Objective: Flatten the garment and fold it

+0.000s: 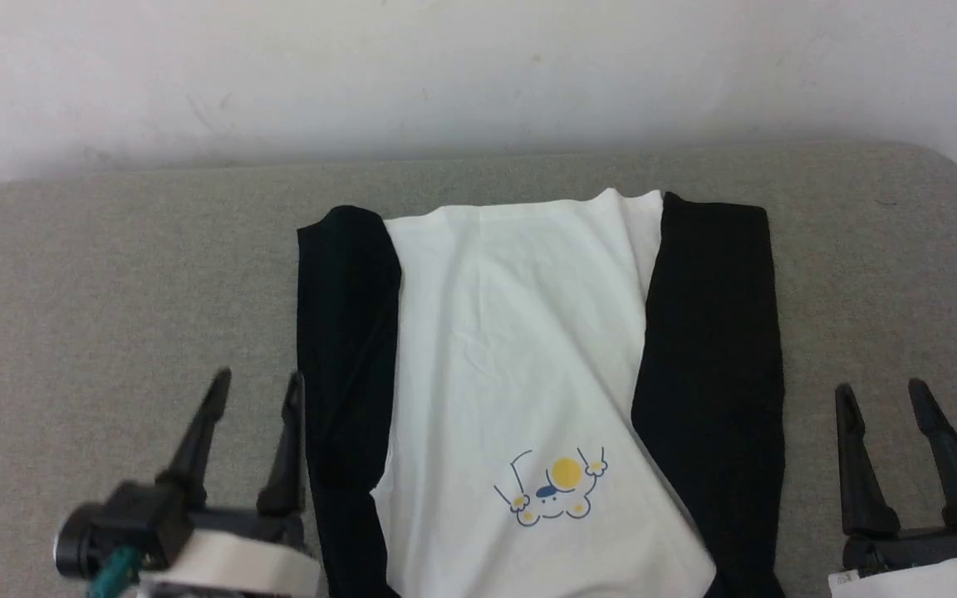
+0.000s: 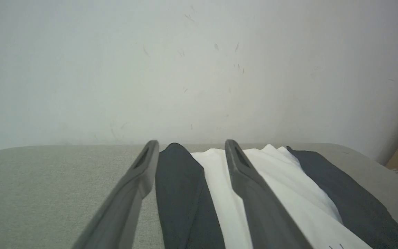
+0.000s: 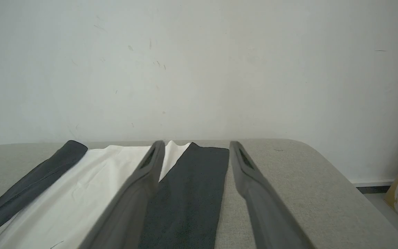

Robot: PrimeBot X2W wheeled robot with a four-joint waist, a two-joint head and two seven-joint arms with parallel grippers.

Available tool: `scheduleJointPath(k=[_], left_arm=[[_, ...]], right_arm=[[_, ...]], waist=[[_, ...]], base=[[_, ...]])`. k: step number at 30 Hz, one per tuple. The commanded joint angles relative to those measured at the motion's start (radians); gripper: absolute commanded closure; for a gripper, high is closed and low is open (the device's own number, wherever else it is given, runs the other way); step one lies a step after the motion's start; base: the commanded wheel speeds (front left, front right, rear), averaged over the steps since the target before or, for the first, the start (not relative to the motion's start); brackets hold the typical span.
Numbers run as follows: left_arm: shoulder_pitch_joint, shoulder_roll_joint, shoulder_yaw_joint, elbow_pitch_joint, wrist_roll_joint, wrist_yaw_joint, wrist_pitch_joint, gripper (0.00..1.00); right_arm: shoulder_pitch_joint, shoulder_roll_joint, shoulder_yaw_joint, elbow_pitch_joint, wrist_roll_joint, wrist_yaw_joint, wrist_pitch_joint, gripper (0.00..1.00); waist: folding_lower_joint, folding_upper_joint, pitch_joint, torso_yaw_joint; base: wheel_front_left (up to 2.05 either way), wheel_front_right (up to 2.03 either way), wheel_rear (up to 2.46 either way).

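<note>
While flat, garment (image 1: 512, 332) just beside left tool (image 1: 258, 378)

You have the shirt (image 1: 512, 349) lying flat on the middle of the desk (image 1: 113, 291), running from 12 o'clock down to 6. The left sleeve (image 1: 345, 349) lies along its 9 o'clock side, the right sleeve (image 1: 711, 349) along its 3 o'clock side, both over the body's edges. The print (image 1: 552, 490) sits on the body toward 6 o'clock. Your left tool (image 1: 258, 378) is at 7 o'clock, just beside the left sleeve's outer edge; your right tool (image 1: 880, 389) is at 5 o'clock, apart from the right sleeve. The wall (image 1: 445, 66) stands behind the desk at 12.
</note>
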Motion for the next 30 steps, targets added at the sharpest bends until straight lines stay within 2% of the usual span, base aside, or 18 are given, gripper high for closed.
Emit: scheduleJointPath(k=[1,6,12,16,18,24,30], left_arm=[[-0.068,0.027,0.012,0.013,-0.005,-0.022,0.023,0.00],[-0.346,0.100,0.034,0.070,-0.066,-0.105,0.226,0.00],[-0.670,0.188,0.030,0.197,-0.113,-0.173,0.508,0.00],[-0.817,0.229,0.010,0.298,-0.127,-0.212,0.657,0.00],[-0.864,0.239,-0.002,0.343,-0.143,-0.229,0.728,0.00],[-0.946,0.253,-0.019,0.433,-0.186,-0.242,0.883,0.00],[-0.964,0.263,-0.021,0.479,-0.233,-0.255,0.970,0.00]], right_arm=[[-0.027,0.003,0.006,-0.008,-0.002,-0.001,-0.004,0.00],[-0.063,0.003,0.017,-0.035,0.004,-0.001,-0.002,0.00],[-0.122,0.003,0.041,-0.044,0.006,-0.001,-0.005,0.00],[-0.156,0.003,0.052,-0.041,0.003,-0.001,-0.004,0.00],[-0.169,0.003,0.055,-0.043,0.001,-0.001,-0.004,0.00],[-0.198,0.004,0.064,-0.052,-0.010,-0.001,0.006,0.00],[-0.215,0.004,0.062,-0.058,-0.016,-0.001,0.015,0.00]], waist=[[0.0000,0.0000,0.044,0.001],[0.0000,0.0000,0.136,0.003],[0.0000,0.0000,0.247,-0.012],[0.0000,0.0000,0.305,-0.029],[0.0000,0.0000,0.329,-0.037],[0.0000,0.0000,0.395,-0.060],[0.0000,0.0000,0.438,-0.078]], base=[[0.00,0.00,0.00],[0.00,0.00,0.00],[0.00,0.00,0.00],[0.00,0.00,0.00],[0.00,0.00,0.00],[0.00,0.00,0.00],[0.00,0.00,0.00]])
